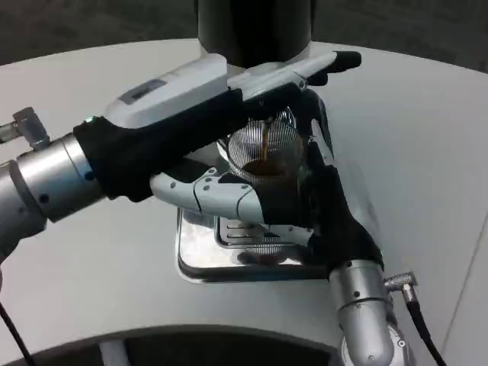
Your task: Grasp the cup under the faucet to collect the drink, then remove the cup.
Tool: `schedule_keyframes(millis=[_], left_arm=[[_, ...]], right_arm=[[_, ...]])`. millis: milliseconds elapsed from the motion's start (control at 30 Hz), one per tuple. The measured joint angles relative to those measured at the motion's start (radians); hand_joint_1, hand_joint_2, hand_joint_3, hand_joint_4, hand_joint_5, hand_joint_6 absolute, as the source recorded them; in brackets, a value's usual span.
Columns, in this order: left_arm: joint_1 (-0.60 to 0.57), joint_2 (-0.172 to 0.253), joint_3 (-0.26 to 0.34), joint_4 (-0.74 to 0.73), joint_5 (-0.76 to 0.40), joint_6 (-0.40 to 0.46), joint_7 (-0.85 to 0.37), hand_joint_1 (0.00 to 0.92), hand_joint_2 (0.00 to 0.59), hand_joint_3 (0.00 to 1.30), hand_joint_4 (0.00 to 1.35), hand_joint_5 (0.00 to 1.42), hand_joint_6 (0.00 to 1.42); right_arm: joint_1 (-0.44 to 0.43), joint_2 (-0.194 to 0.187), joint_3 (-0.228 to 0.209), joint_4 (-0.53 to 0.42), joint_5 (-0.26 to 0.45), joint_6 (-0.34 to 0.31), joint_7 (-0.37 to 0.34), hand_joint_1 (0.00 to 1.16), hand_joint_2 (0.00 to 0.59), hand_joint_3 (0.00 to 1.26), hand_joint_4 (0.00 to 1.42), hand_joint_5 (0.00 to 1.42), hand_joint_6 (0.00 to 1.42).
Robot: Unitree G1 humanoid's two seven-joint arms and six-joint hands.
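Observation:
A clear ribbed cup (276, 142) stands on the chrome drip tray (197, 263) under the faucet of a dark dispenser (255, 27). A thin brown stream (264, 137) runs into the cup, and dark drink fills its lower part. My right hand (335, 217) comes up from below and is open around the cup's right side. My left hand (191, 99) reaches across from the left above the cup, its fingers (328, 62) stretched out over the faucet area and its thumb (210, 191) beside the cup's left. The faucet itself is hidden under the left hand.
The white round table (427, 137) spreads on both sides of the dispenser. A cable (423, 328) trails from my right wrist near the front edge. The left forearm (46, 187) crosses the table's left part.

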Motion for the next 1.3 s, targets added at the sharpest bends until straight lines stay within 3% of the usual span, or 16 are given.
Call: schedule_keyframes(millis=[800,1067,1300], left_arm=[[0.01,0.014,0.028,0.002,-0.01,-0.001,0.006,0.0,0.118,0.0,0.0,0.06,0.01],[0.052,-0.065,0.15,0.015,-0.08,-0.049,0.14,0.0,0.149,0.0,0.0,0.06,0.01],[0.098,-0.071,0.19,0.013,-0.112,-0.056,0.17,0.0,0.153,0.0,0.0,0.06,0.01]], right_arm=[[-0.057,0.029,-0.003,0.143,0.043,-0.087,-0.073,0.77,0.172,0.0,0.01,0.0,0.12],[-0.074,0.034,-0.003,0.168,0.043,-0.101,-0.079,0.79,0.176,0.0,0.05,0.05,0.19],[-0.097,0.039,-0.002,0.21,0.05,-0.121,-0.083,0.82,0.179,0.02,0.14,0.11,0.23]])
